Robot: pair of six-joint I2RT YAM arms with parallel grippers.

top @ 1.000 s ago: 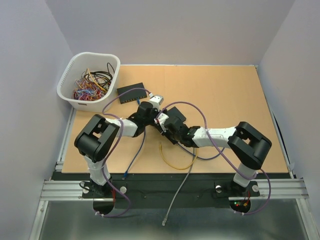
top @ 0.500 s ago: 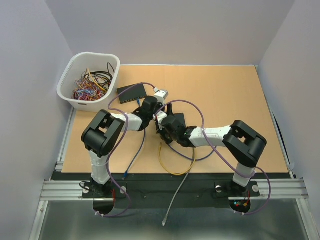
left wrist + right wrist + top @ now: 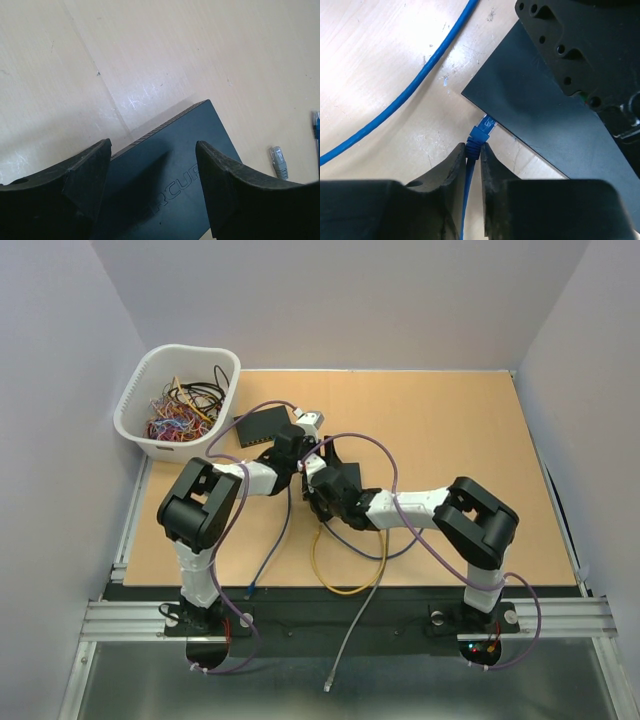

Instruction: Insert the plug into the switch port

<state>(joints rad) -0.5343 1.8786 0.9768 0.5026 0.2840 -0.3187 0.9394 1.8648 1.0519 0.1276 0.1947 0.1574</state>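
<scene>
The black switch [image 3: 258, 426] is in the middle, under the grippers; it also shows in the left wrist view [image 3: 170, 190] and the right wrist view [image 3: 545, 120]. My left gripper [image 3: 152, 150] is open, its two fingers spread around the switch, holding it; in the top view it is at the switch's back left. My right gripper [image 3: 473, 149] is shut on the boot of the blue plug [image 3: 482, 131]. The plug's clear tip touches the switch's near edge, by its corner. In the top view the right gripper [image 3: 313, 468] is at the switch's front left.
A white basket [image 3: 135, 390] full of cables stands at the back left. A blue cable [image 3: 272, 545], a yellow cable [image 3: 345, 585] and a grey cable [image 3: 355, 625] lie in front. A loose grey plug [image 3: 278, 162] lies beside the switch. The left wrist body [image 3: 580, 45] hangs over the switch.
Both arms have moved back and left with the switch. The left gripper still holds it, and the right gripper has brought the blue plug up to its edge.
</scene>
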